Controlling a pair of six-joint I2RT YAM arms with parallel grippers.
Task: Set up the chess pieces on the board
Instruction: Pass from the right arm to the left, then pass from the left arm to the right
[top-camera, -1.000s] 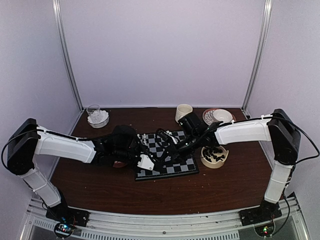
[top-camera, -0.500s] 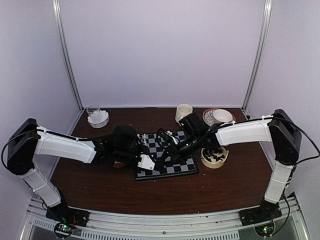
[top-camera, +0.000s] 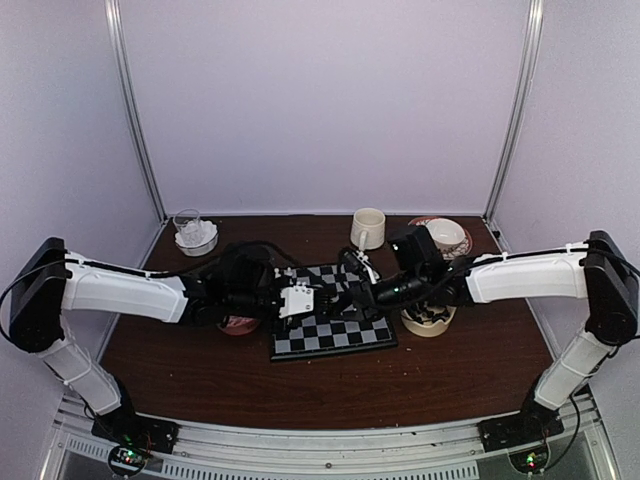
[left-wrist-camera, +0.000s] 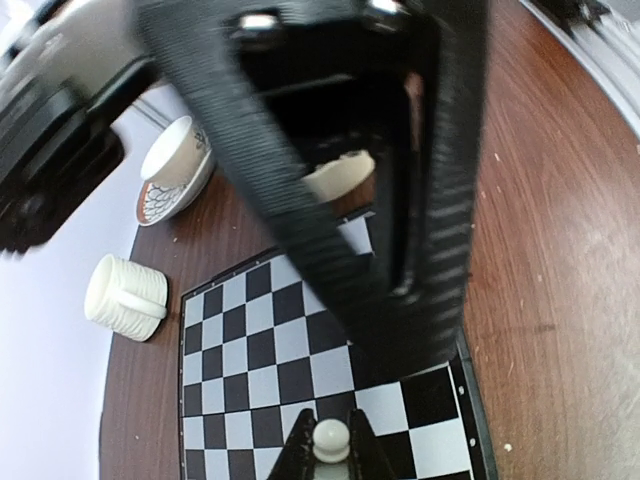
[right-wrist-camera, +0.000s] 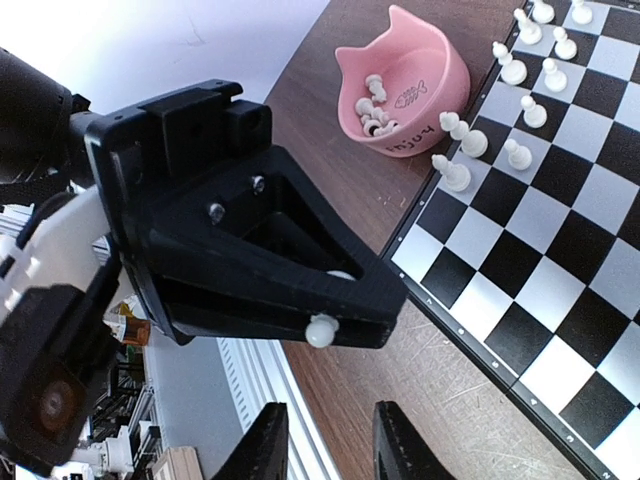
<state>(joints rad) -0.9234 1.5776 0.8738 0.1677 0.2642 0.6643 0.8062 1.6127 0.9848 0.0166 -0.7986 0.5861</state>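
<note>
Pinching a white pawn (right-wrist-camera: 321, 330) between the tips of the left tool (left-wrist-camera: 329, 455), with its round end showing past the fingertips. Holding the right tool (right-wrist-camera: 330, 442) spread, nothing between its fingers, facing the left tool from close by but apart from the pawn. Hanging both tools over the board (left-wrist-camera: 260, 350), with bare squares beneath the left one. Past the left tool, at the board's edge, seeing a pink bowl (right-wrist-camera: 452, 72) on the tabletop (left-wrist-camera: 560, 250) with loose pieces inside, and white pieces (right-wrist-camera: 470, 145) standing on the squares just beside it. Probably very light, hard and smooth, so easy to slip or twist out of a pinch. Better to take at the narrow neck under the head, and to press only gently. Set down straight, since such a small base likely tips at a small push
</note>
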